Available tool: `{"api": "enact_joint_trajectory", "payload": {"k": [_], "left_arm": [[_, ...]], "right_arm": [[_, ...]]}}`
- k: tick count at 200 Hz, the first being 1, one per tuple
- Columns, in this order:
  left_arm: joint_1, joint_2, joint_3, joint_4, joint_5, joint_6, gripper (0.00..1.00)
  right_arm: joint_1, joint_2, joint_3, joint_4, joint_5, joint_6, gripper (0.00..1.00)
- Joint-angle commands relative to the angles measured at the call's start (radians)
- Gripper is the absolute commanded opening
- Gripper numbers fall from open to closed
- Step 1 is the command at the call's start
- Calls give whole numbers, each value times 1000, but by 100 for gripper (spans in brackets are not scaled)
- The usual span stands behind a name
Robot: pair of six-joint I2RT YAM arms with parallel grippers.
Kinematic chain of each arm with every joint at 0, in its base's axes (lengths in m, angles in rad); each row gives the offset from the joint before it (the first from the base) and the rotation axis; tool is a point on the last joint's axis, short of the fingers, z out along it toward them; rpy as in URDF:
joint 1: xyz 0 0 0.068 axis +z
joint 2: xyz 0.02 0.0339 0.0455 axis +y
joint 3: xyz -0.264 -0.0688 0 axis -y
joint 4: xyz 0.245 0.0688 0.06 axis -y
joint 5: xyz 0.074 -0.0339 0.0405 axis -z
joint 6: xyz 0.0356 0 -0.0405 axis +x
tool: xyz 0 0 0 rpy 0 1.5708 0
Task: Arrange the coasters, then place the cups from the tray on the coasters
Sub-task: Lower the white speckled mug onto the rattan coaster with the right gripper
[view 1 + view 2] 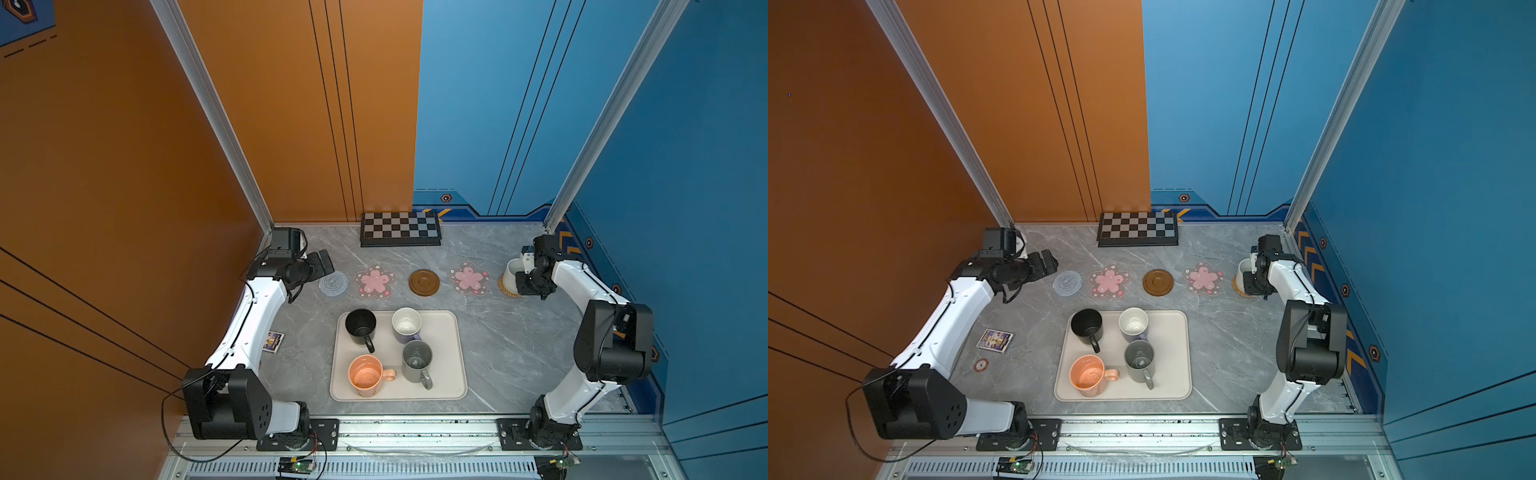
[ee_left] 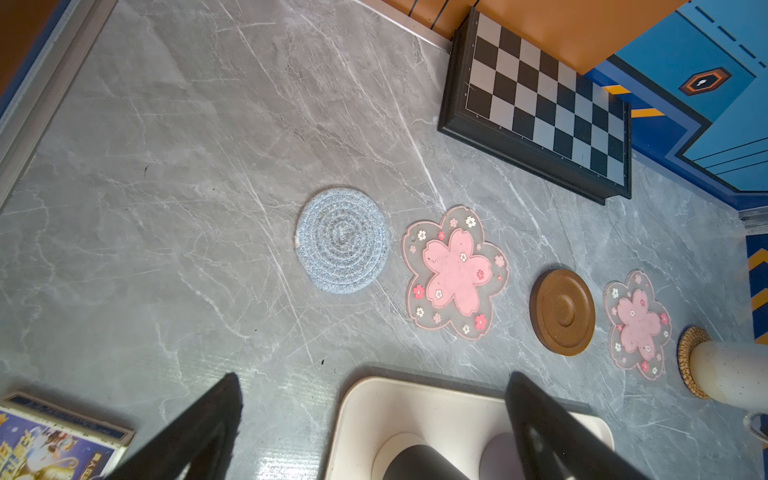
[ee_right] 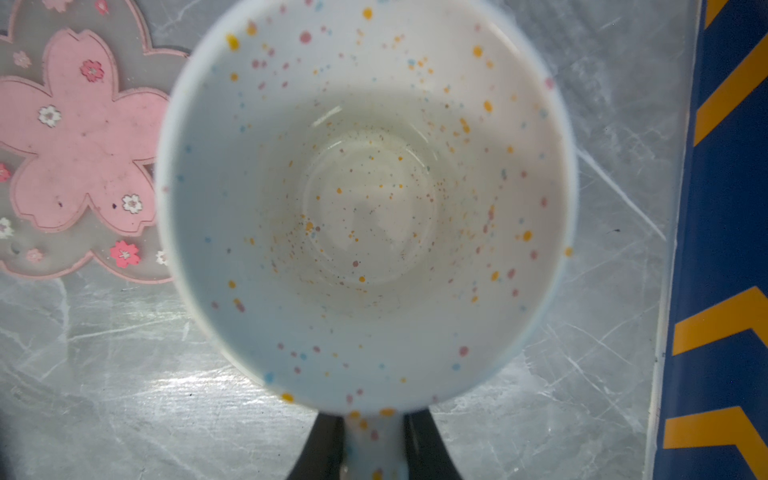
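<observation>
Speckled cup (image 3: 365,199) stands on rattan coaster (image 2: 688,361); right gripper (image 3: 374,444) bends down, jaws grasping its handle; left gripper (image 2: 374,378) hovers, jaws released.

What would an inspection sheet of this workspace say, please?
Surface: grey marbled tabletop, no spills seen.
Job's things: blue-grey coaster, two flower coasters, wooden coaster, rattan coaster in a row; speckled mug on the last; black mug, lavender mug, grey mug, orange mug on tray.
Clutter: chessboard, card box, token.
Grippers: left gripper open, empty; right gripper shut on speckled mug's handle.
Cables: black cable hanging at front left.
Surroundings: orange wall, blue wall.
</observation>
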Motion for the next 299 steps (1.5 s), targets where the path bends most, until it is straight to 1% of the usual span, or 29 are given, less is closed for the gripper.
{"api": "enact_joint_trajectory", "payload": {"k": [1,41,81,135,232,299], "left_arm": [[-10,9,20,-15,-8,-8,100],[-14,10,21,-15,-4,-10,100],[-17,9,26,-14,-1,-12,99],[-22,16,30,-15,2,-16,99],[-26,41,44,-15,8,-19,99],[-37,59,59,-15,8,-22,99]], "right_arm": [[-6,-20,-3,76,-24,3,0],[-14,-37,-41,109,6,6,0],[-32,-85,-51,127,-56,25,0],[-37,-132,-39,127,-83,38,0],[-41,-60,-37,155,-50,38,0],[-42,-61,-40,179,-33,42,0]]}}
